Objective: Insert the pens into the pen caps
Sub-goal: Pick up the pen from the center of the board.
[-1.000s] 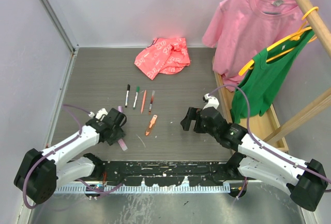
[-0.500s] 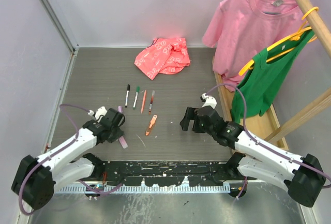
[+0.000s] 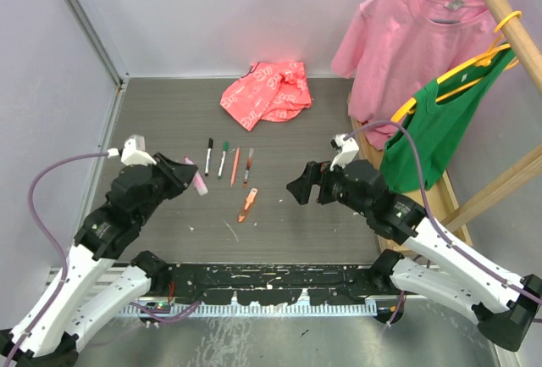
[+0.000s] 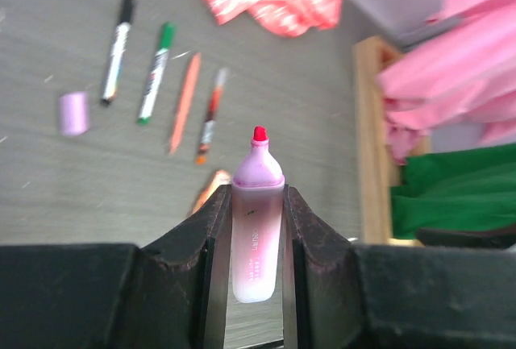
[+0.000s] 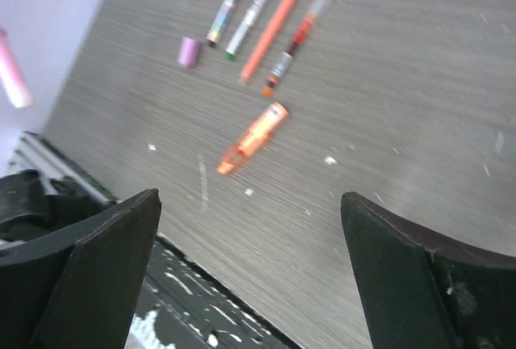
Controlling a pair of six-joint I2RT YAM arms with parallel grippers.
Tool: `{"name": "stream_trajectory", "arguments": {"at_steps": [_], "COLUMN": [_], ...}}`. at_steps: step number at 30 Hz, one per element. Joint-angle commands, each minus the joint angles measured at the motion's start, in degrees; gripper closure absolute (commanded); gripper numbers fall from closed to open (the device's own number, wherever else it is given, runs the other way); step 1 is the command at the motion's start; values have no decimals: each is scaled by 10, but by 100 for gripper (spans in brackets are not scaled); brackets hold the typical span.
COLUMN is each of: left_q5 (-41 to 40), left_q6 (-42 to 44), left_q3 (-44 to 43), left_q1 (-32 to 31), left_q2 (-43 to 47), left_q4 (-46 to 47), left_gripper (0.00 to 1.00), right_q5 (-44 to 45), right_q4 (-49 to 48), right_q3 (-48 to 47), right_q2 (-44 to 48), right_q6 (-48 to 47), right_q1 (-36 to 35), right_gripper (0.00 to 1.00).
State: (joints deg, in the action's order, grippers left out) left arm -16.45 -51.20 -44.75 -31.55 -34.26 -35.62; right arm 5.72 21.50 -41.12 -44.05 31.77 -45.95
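Left pincer (image 4: pixel 256 228), now lifted off the worktop (image 3: pixel 288 138), is clamping the pink highlighter (image 4: pixel 256 228); only wrist views are showing the lilac cap (image 4: pixel 73 113); right pincer (image 5: pixel 242 276) is gaping wide.

Pink highlighter (image 4: pixel 256 236) print blurred; nothing legible

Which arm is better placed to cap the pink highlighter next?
Left: its fingers already clamp the pink highlighter, tip exposed, with the lilac cap lying nearby. The right gripper is open, holding nothing.
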Motion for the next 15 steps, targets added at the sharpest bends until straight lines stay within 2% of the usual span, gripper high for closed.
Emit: {"name": "stream_trajectory", "arguments": {"at_steps": [1, 5, 11, 15], "left_q5": [60, 98, 108, 94], "left_q6": [21, -2, -13, -17], "left_q3": [-59, -73, -74, -73], "left_q1": [-3, -3, -29, -69], "left_q2": [-1, -9, -43, -65], "left_q4": [70, 109, 145, 172], "left_gripper": [93, 93, 92, 92], "right_q5": [-93, -105, 30, 45], "right_q4": [-30, -88, -124, -181], "right_q3": [-86, -99, -141, -132], "right_q2": [-30, -48, -106, -120], "right_q6": [-39, -14, -10, 16], "right_q1": [0, -26, -155, -169], "right_gripper": [2, 3, 3, 8]}}
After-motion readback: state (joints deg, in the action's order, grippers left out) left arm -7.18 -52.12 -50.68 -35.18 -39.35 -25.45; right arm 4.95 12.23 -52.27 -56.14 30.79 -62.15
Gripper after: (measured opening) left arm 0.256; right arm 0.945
